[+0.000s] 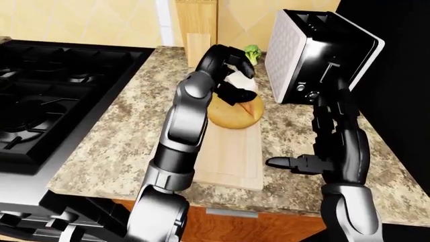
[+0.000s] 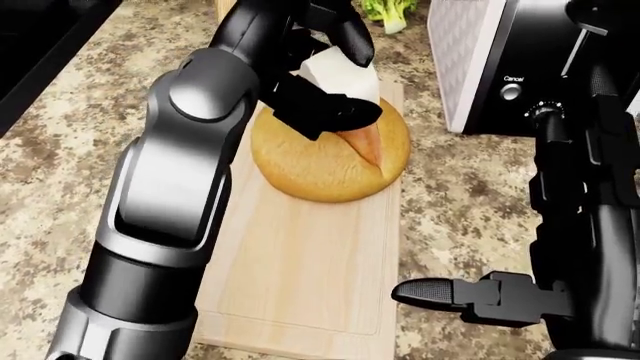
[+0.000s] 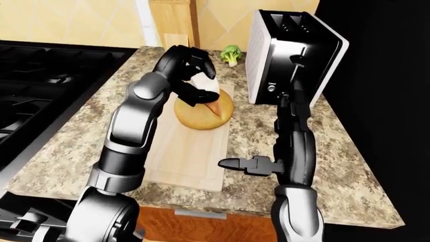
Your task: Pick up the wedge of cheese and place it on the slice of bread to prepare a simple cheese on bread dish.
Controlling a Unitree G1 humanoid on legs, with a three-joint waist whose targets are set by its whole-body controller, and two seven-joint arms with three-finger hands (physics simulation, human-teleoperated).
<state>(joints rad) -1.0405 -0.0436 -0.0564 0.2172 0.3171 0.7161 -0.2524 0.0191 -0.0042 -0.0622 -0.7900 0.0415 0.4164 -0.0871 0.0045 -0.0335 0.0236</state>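
My left hand point(image 2: 325, 82) clamps its black fingers round the pale, orange-rinded wedge of cheese point(image 2: 352, 105), the wedge's narrow tip resting on the round golden slice of bread point(image 2: 320, 169) at the top end of the light wooden cutting board point(image 2: 300, 277) on the speckled granite counter point(image 1: 101, 146). My right hand point(image 2: 470, 294) hangs over the counter at the board's right edge, one finger stretched out, holding nothing, below the white-and-black toaster point(image 1: 316, 55). A green broccoli floret point(image 3: 231, 53) sits near the wall.
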